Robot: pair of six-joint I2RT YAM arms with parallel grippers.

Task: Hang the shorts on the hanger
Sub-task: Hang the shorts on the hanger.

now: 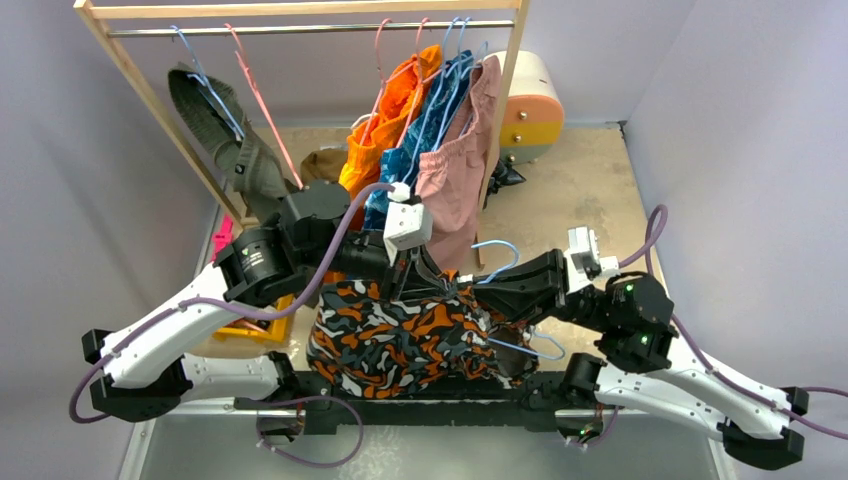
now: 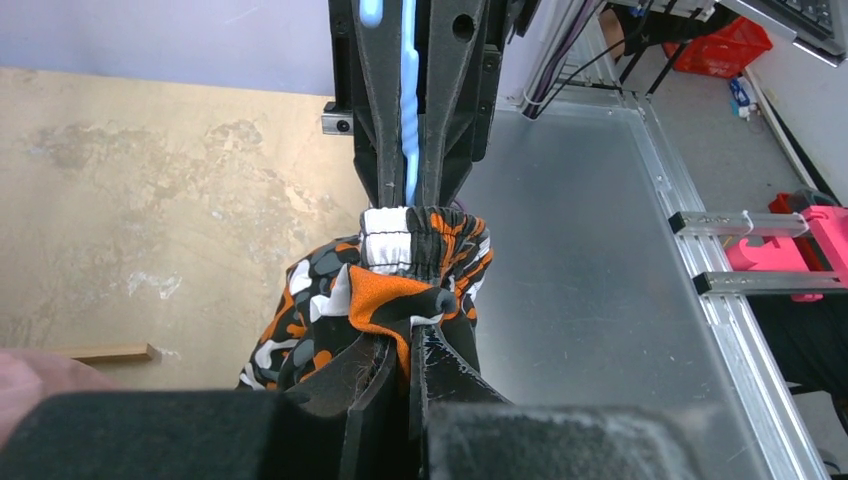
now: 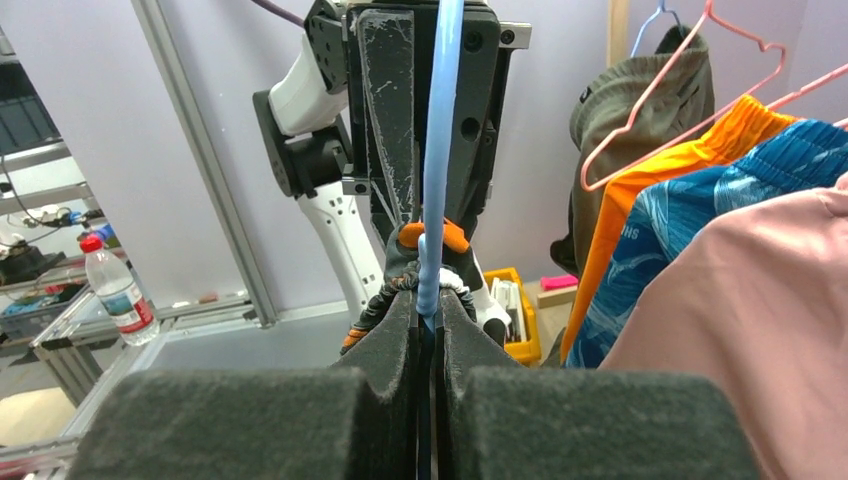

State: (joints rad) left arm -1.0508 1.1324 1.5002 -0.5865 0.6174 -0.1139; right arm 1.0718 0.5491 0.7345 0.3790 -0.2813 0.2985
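The camouflage shorts [image 1: 400,340] hang bunched between both arms above the table's near edge. My left gripper [image 1: 440,287] is shut on a fold of the shorts [image 2: 395,290] near the waistband; its jaws pinch orange fabric in the left wrist view [image 2: 410,352]. My right gripper [image 1: 482,296] is shut on the light-blue wire hanger [image 1: 520,345], whose hook [image 1: 500,247] sticks up behind. In the right wrist view the hanger wire [image 3: 440,150] runs straight up from my closed right gripper [image 3: 428,312] past the bunched shorts [image 3: 396,283] and out of the top of the picture. The two grippers face each other closely.
A wooden rack [image 1: 130,75] at the back carries an olive garment [image 1: 215,125], pink-red hangers [image 1: 262,100], orange shorts [image 1: 395,105], blue shorts [image 1: 420,140] and dusty-pink shorts [image 1: 462,150]. A yellow bin [image 1: 262,330] sits at the left. A cream and orange drawer unit [image 1: 530,105] stands behind.
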